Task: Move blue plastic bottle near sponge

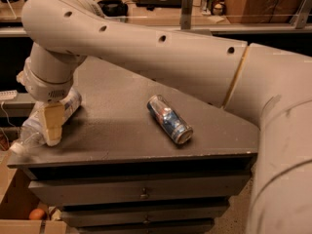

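Note:
The blue plastic bottle [30, 129] lies on its side at the front left corner of the dark cabinet top [117, 130], its white cap pointing to the front left edge. My gripper [51, 130] hangs from the wrist at a slant over the bottle's middle and covers part of it. The sponge is not in view; the big arm hides the back of the cabinet top.
A blue-silver can [169, 119] lies on its side in the middle of the cabinet top, to the right of the bottle. My arm [161, 57] spans the whole view above it. Drawers [141, 189] are below the front edge. A shelf with clutter runs along the back.

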